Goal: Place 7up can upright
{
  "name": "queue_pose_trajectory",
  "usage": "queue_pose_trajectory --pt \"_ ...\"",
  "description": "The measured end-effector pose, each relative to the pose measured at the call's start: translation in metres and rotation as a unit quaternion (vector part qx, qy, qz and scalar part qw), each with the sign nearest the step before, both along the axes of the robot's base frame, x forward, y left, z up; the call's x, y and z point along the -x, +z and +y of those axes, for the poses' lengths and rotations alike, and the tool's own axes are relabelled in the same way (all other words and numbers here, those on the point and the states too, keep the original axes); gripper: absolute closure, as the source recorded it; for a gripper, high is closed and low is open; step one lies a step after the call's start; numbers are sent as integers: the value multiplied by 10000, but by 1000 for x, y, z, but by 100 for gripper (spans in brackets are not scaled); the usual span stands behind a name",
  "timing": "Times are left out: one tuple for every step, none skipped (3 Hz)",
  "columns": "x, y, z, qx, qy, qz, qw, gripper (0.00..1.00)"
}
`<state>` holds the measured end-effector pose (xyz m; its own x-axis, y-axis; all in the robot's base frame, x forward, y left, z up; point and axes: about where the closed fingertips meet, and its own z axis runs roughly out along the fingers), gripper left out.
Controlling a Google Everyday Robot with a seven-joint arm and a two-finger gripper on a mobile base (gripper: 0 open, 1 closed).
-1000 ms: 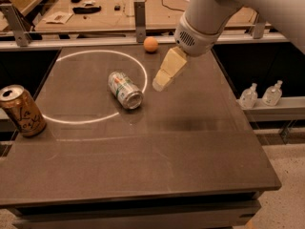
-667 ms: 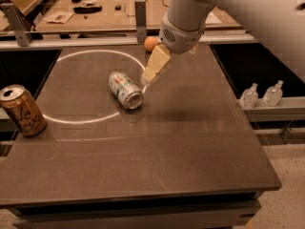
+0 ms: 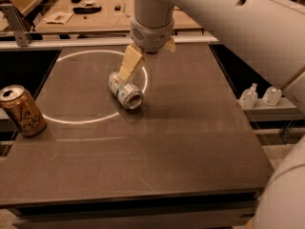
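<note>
- Pincer (image 3: 129,66): hangs from the arm (image 3: 151,18) above and to the right of the 7up can (image 3: 125,90), with only its left finger over the can. It is set wide. Whether it touches the can cannot be told. It holds nothing that can be seen.
- Gold-brown can (image 3: 21,111): stands upright at the left edge of the tabletop (image 3: 181,147), well apart from the work area. Leave it undisturbed.
- White ring (image 3: 71,119): marked on the tabletop. The 7up can lies across its right arc.
- 7up can: lies on its side, silver end facing forward and to the right. The step in hand appears to be the approach for a grasp.
- Procedure: straddle the barrel across its width, near mid-length. Descend straight, because a sideways nudge is likely to roll the can. Close firmly, lift clear, turn the can's axis vertical, and lower it until the base sits flat before release.
- Clear bottles (image 3: 249,96): stand on a ledge off the right side, outside the working path.
</note>
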<state>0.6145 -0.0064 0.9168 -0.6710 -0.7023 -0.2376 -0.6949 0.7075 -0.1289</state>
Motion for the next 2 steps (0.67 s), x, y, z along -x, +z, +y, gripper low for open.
queue_pose_trajectory --pt "4 -1 25 -3 100 105 9999 0" --pt "7 -11 51 -41 186 309 9993 0"
